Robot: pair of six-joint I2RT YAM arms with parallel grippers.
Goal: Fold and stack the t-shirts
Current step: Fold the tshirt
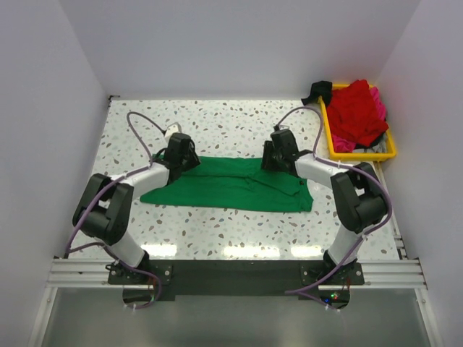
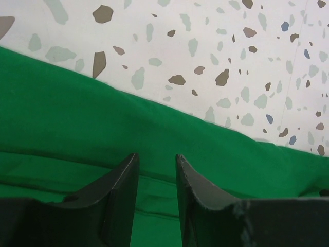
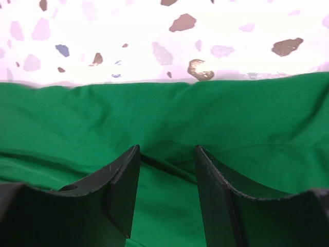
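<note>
One bright green t-shirt lies folded into a long flat band across the table. The left gripper and right gripper sit at its far edge, jaws slightly parted, clamping nothing.

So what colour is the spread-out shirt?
The t-shirt is bright green; the top view shows it best.

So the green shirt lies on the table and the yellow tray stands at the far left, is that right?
No. The tray stands at the far right, as the top view shows. The green shirt does lie on the table.
</note>
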